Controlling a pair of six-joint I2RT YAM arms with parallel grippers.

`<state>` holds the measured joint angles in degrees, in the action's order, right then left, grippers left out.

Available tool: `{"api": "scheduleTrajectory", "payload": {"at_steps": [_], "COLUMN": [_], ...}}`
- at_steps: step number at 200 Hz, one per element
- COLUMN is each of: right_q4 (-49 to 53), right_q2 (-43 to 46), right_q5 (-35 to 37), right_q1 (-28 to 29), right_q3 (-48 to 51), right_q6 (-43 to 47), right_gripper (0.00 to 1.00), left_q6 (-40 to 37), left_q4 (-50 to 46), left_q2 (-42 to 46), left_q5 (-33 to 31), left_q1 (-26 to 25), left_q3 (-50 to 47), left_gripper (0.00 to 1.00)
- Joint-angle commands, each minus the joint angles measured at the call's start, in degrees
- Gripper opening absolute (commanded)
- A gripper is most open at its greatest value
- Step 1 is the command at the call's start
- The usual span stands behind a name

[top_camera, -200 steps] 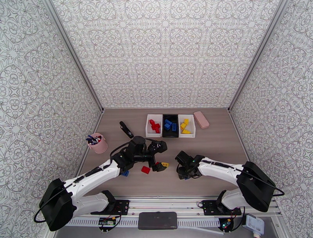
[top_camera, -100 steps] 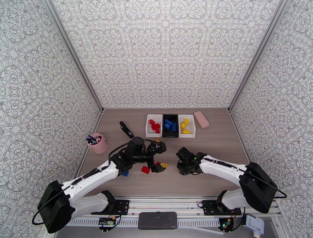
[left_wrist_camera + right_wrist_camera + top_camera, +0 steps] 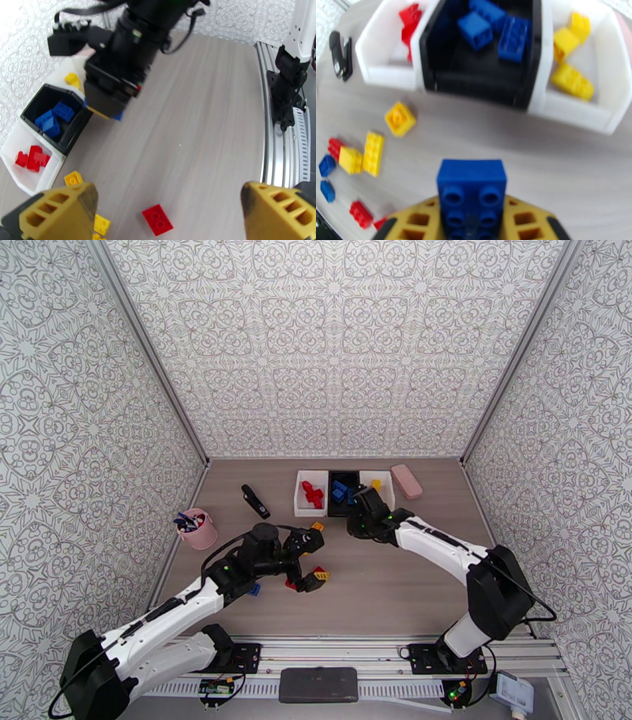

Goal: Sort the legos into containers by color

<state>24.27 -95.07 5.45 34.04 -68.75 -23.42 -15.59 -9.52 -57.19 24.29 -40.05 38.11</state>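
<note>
carrying a blue brick to the black tray

the right hand (image 3: 472,225) is clenched on a blue brick (image 3: 471,185), pinching its lower end. seen from above, it hangs at the near wall of the black tray (image 3: 474,85), which holds other blue bricks and sits between the white tray of reds (image 3: 387,73) and the white tray of yellows (image 3: 572,112). the left hand (image 3: 310,554) is released, fingers wide, over the loose legos (image 3: 371,152) on the desk (image 3: 205,118).

what could go wrong, as i judge it: the brick looks short of the tray's near wall, so letting go here would drop it on the desk or bounce it off the rim. the yellow tray is just beside, and a slight drift that way would mis-sort the brick.

a second ago the right hand was low over the desk's near middle. it has since crossed to the trays with the brick. the left arm has drawn back a little toward its base, its hand as wide as before.
</note>
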Motion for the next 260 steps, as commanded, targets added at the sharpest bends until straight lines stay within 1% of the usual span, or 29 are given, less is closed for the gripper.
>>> {"api": "scheduleTrajectory", "payload": {"at_steps": [1, 42, 90, 94, 109, 152, 184, 201, 223, 260], "right_q4": [-3.2, -5.9, -7.5, -7.6, -8.0, -8.2, -7.6, -7.1, -6.4, -6.3], "right_q2": [-4.0, -12.2, -21.5, -22.2, -24.6, -29.4, -30.2, -29.8, -28.4, -24.1], "right_q5": [2.1, 2.2, 0.4, 0.4, -0.1, -0.9, -1.6, -1.6, -2.8, -5.8], "right_q1": [-2.1, -5.4, -6.8, -6.8, -7.1, -7.6, -7.8, -7.8, -7.8, -7.8], "right_q3": [-5.1, -13.8, -23.2, -24.0, -26.3, -31.4, -32.5, -32.6, -32.5, -29.9], "right_q6": [4.5, 6.6, 8.1, 8.2, 8.4, 9.0, 9.3, 9.7, 10.1, 9.5], "right_gripper": [0.23, 0.22, 0.22, 0.22, 0.22, 0.22, 0.25, 0.29, 0.38, 0.54], "left_q6": [2.3, 6.7, 11.7, 12.3, 14.2, 17.0, 16.1, 15.6, 15.7, 16.8], "left_q4": [-1.9, 1.8, 5.8, 6.2, 8.3, 14.4, 15.8, 15.5, 15.9, 14.7], "left_q2": [1.3, 1.7, 2.0, 2.0, 2.1, 1.5, 1.4, 1.7, 2.2, 3.7], "left_q5": [-3.7, -7.1, -9.7, -11.6, -12.9, -15.5, -15.4, -15.5, -16.7, -24.5], "left_q1": [0.7, 1.6, 2.3, 2.3, 2.6, 2.9, 3.0, 3.1, 3.4, 4.1], "left_q3": [-0.9, -1.8, -2.9, -3.1, -4.0, -6.0, -6.4, -6.5, -6.8, -7.0], "left_gripper": [1.0, 1.0, 1.0, 1.0, 1.0, 1.0, 1.0, 1.0, 1.0, 1.0]}}
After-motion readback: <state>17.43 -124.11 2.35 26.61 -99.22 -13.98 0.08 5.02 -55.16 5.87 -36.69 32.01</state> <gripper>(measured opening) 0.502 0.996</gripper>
